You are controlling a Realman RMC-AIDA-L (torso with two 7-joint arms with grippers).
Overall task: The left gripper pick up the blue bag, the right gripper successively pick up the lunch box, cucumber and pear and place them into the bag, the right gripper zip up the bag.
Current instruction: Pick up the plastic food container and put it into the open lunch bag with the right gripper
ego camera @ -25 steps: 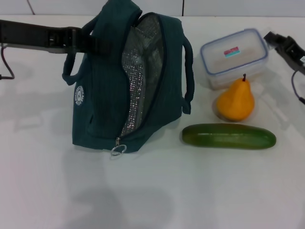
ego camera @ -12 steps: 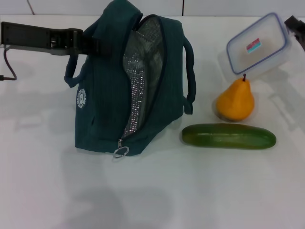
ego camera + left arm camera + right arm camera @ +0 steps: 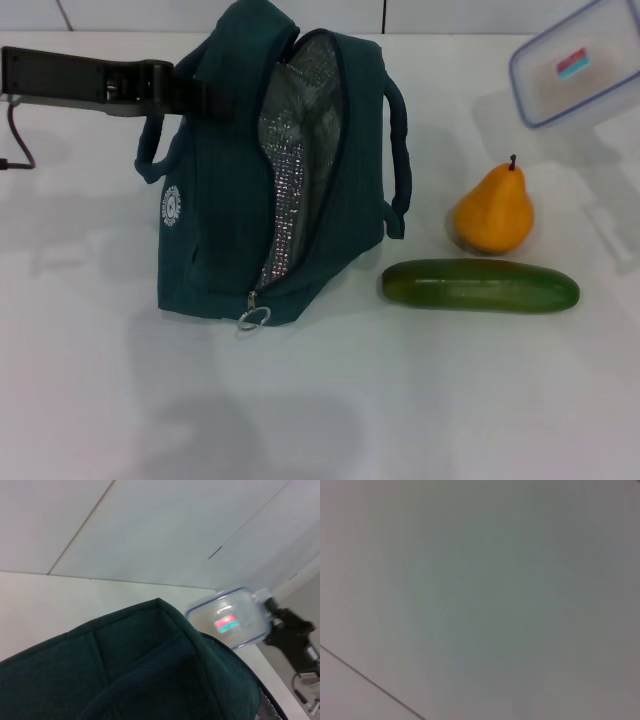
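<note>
Now hanging higher and further right than half a second ago, lunch box (image 3: 578, 68) tilting at the far right, clear of the worktop (image 3: 400, 400). Right end effector (image 3: 280, 630) pinching the box's edge, seen only from the left wrist view. Left end effector (image 3: 180, 88) reaching in from the left, gripping the blue bag (image 3: 240, 200) at its top handle, bag standing unzipped with foil lining showing. Pear (image 3: 493, 210) sitting right of the bag, just behind the cucumber (image 3: 480, 285) and apart from it.
</note>
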